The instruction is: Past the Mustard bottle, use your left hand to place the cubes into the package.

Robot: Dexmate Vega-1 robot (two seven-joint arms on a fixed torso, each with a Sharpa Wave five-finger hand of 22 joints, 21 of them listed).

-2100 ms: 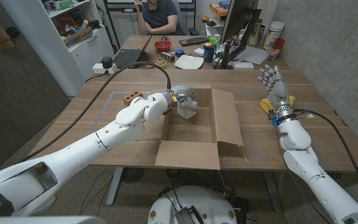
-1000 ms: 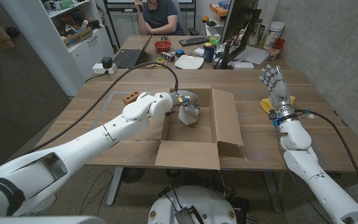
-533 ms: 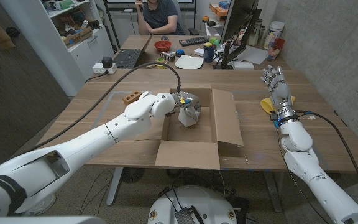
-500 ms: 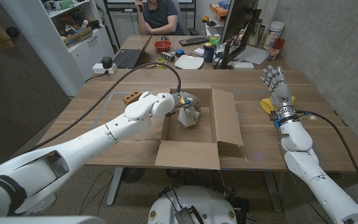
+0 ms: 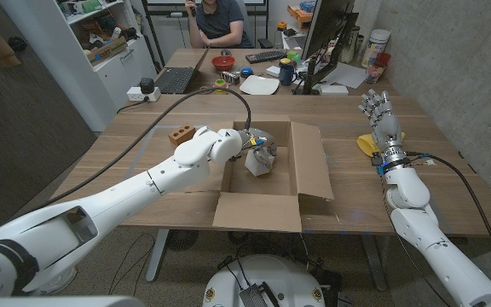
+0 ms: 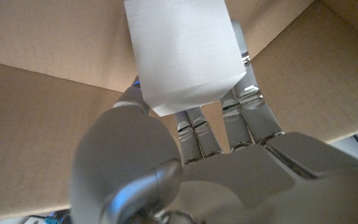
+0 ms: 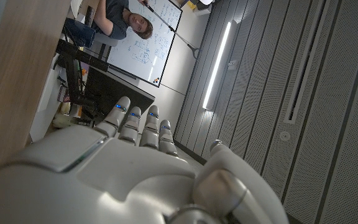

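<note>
Left of centre in the head view, a brown block (image 5: pixel 181 134) sits on the table (image 5: pixel 126 162). At centre, the left hand (image 5: pixel 258 150) grips a white cube (image 5: pixel 257 161) inside the open cardboard box (image 5: pixel 309 166). At right, the right hand (image 5: pixel 377 115) stands upright, fingers straight, holding nothing, beside a yellow thing (image 5: pixel 366 142).

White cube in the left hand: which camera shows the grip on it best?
The left wrist view: the white cube looms close, the left hand holding it inside the cardboard box. The head view shows it small, partly hidden. The right wrist view faces away.
</note>
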